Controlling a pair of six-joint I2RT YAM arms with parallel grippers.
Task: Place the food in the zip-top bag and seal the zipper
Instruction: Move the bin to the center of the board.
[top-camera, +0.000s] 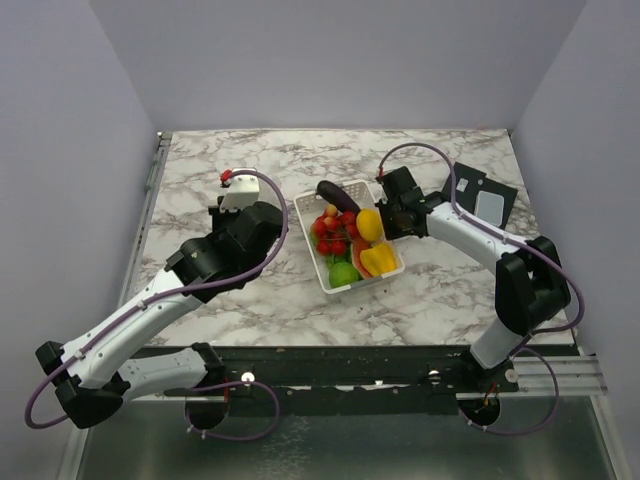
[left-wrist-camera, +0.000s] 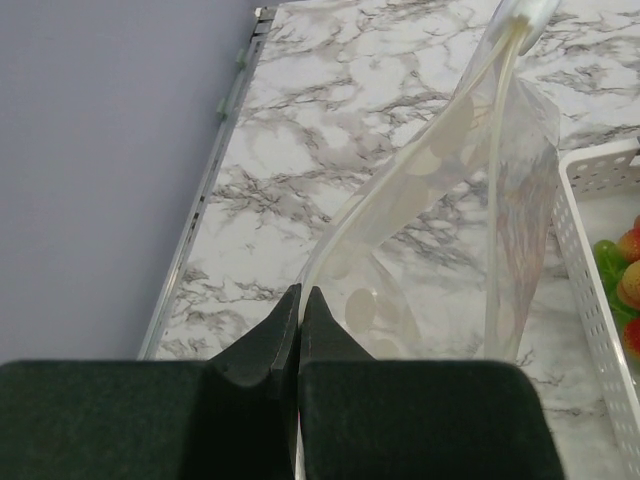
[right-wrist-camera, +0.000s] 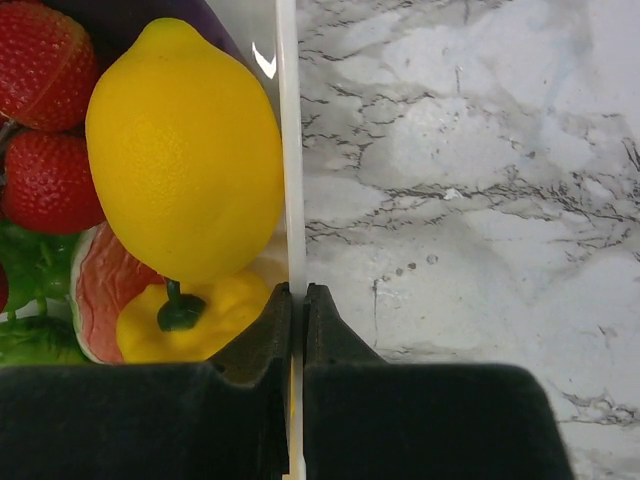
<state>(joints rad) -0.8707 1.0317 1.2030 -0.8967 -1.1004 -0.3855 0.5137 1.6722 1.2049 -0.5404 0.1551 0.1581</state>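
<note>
The food lies in a white basket (top-camera: 335, 285): a dark eggplant (top-camera: 335, 193), red cherries (top-camera: 330, 236), a lemon (top-camera: 369, 224), a yellow pepper (top-camera: 378, 260) and green pieces (top-camera: 344, 273). My right gripper (right-wrist-camera: 297, 290) is shut on the basket's right rim (right-wrist-camera: 288, 150), beside the lemon (right-wrist-camera: 185, 150) and the pepper (right-wrist-camera: 195, 315); it also shows in the top view (top-camera: 392, 228). My left gripper (left-wrist-camera: 300, 292) is shut on an edge of the clear zip-top bag (left-wrist-camera: 450, 200), left of the basket (left-wrist-camera: 585, 260). The bag looks empty and stretches away to the upper right. The zipper is not clearly told apart.
A black flat object with a pale rectangle (top-camera: 483, 195) lies at the back right corner. A metal rail (top-camera: 150, 190) runs along the table's left edge. Grey walls close in the left, back and right sides.
</note>
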